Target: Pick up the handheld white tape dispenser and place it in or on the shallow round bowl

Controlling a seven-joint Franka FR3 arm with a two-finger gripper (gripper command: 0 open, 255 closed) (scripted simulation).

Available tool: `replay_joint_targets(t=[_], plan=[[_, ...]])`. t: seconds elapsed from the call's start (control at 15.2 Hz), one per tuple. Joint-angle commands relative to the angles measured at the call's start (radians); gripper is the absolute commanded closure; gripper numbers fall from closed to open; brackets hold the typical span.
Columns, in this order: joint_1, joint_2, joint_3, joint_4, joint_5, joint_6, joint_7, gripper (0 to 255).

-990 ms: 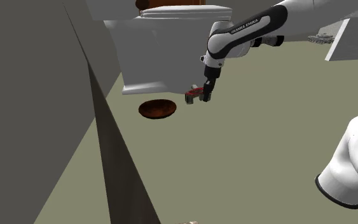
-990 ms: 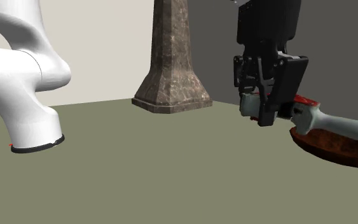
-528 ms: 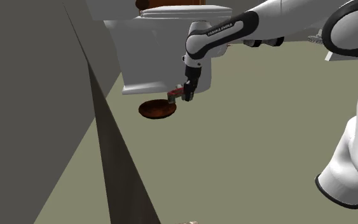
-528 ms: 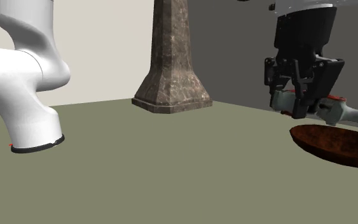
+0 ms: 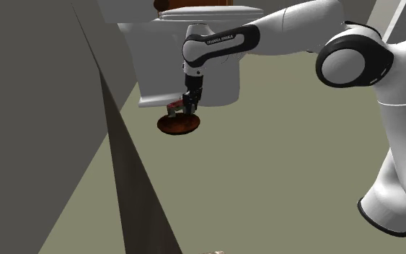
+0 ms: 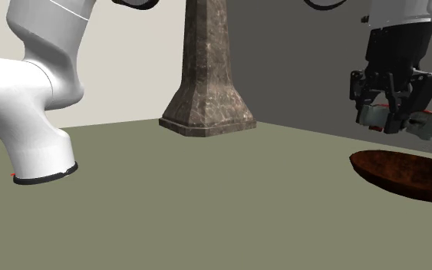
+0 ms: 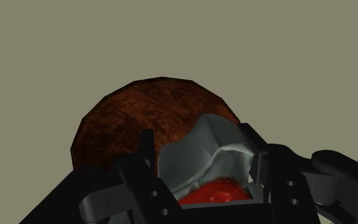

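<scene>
Reddish-brown bowl (image 5: 179,126) rests on the floor. The end effector (image 6: 389,118) has swung across from beside the bowl to above it, clamped on the grey-and-red tape dispenser (image 7: 204,154). Dispenser hangs clear of the bowl. Likely next: lowering and release.

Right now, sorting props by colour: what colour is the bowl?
Mottled reddish-brown bowl, clearest in the wrist view.
</scene>
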State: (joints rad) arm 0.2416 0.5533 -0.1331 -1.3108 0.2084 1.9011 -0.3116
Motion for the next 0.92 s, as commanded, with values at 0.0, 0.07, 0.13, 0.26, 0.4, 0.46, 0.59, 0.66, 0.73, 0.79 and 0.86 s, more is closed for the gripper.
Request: replay_joint_targets(t=[0.0,0.07,0.13,0.26,0.4,0.46,0.59,0.66,0.73,0.79,0.86], plan=[[0.005,0.098,0.008,0.157,0.002,-0.055,0.03,255],[0.005,0.115,0.01,0.186,0.002,-0.065,0.035,255],[0.006,0.116,0.01,0.173,0.003,-0.052,0.033,255],[0.007,0.117,0.01,0.149,0.004,-0.027,0.029,255],[0.008,0.121,0.011,0.128,0.006,-0.002,0.026,255],[0.008,0.123,0.011,0.117,0.006,0.01,0.024,255],[0.009,0.127,0.012,0.098,0.008,0.033,0.02,255],[0.01,0.13,0.013,0.09,0.009,0.045,0.018,255],[0.01,0.133,0.013,0.081,0.01,0.056,0.016,255],[0.01,0.136,0.013,0.073,0.011,0.067,0.015,255],[0.01,0.14,0.014,0.065,0.012,0.078,0.013,255]])
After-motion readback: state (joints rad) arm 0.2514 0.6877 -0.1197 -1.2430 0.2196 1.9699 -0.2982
